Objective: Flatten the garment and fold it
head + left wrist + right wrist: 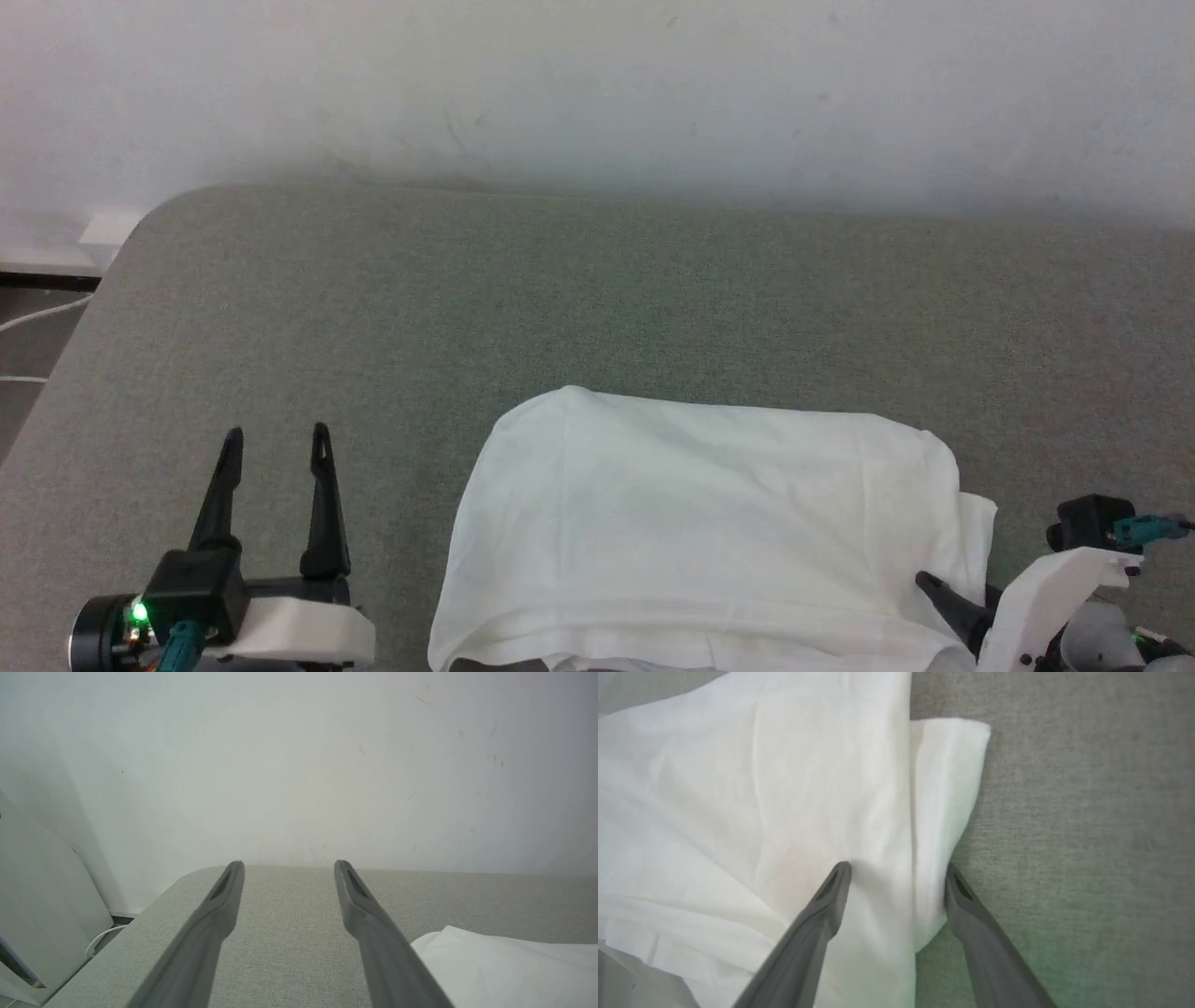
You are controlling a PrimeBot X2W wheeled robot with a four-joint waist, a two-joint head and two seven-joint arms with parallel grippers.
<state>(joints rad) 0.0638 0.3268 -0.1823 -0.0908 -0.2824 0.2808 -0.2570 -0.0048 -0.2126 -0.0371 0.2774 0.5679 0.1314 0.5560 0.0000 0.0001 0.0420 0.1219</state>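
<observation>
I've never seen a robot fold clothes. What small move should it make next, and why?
Probably draw the right hand clear. It is open, its fingers straddling the right edge of the garment, which lies folded on the grey surface; the left hand is open too, off the cloth.

The garment is cut off by the head view's bottom edge.

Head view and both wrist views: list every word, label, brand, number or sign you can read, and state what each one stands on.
There is no readable text in these views.
Garment: plain white cloth, no legible print or label.
Wall: faint scuff marks, no writing.
Grey fabric surface: unmarked.
Left gripper: a green light glows at its base, with no lettering.
</observation>
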